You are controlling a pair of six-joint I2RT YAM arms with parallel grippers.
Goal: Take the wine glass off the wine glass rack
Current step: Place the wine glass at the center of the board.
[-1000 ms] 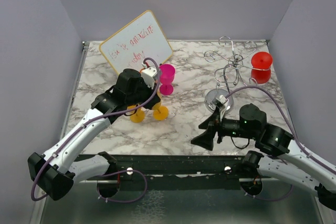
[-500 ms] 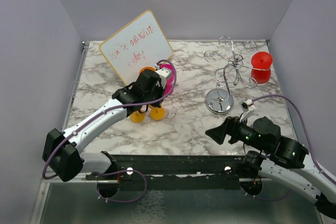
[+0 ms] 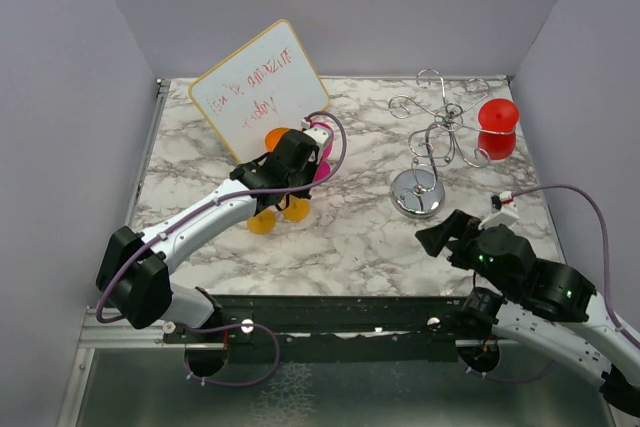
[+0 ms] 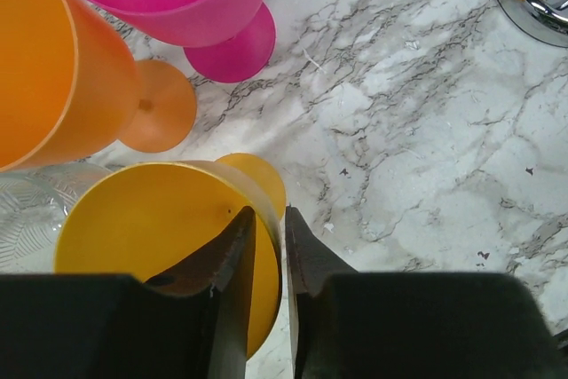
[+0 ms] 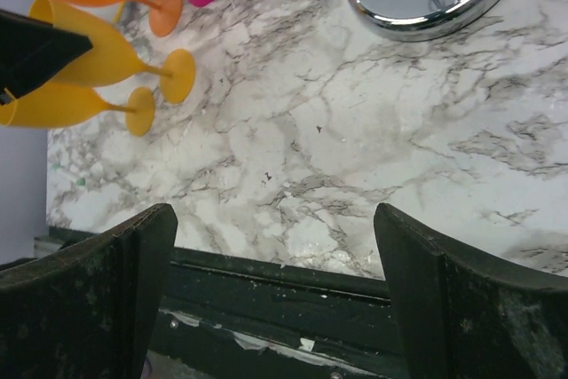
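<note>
The left arm [image 3: 200,222] and the right arm [image 3: 560,297] are both built of smooth white tubular links joined by chunky black joint housings, with a small green light on one of the right arm's housings. A lilac cable [image 3: 560,187] runs in loose loops along each arm to a small white connector at the wrist. The left gripper [image 4: 269,246] and the right gripper [image 5: 275,264] have matt black fingers, the right pair broad, scuffed and dusty.

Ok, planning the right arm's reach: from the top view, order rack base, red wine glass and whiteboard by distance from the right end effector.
From the right end effector:
1. rack base, just ahead of it
2. red wine glass, at the rack's right side
3. whiteboard, back left
</note>
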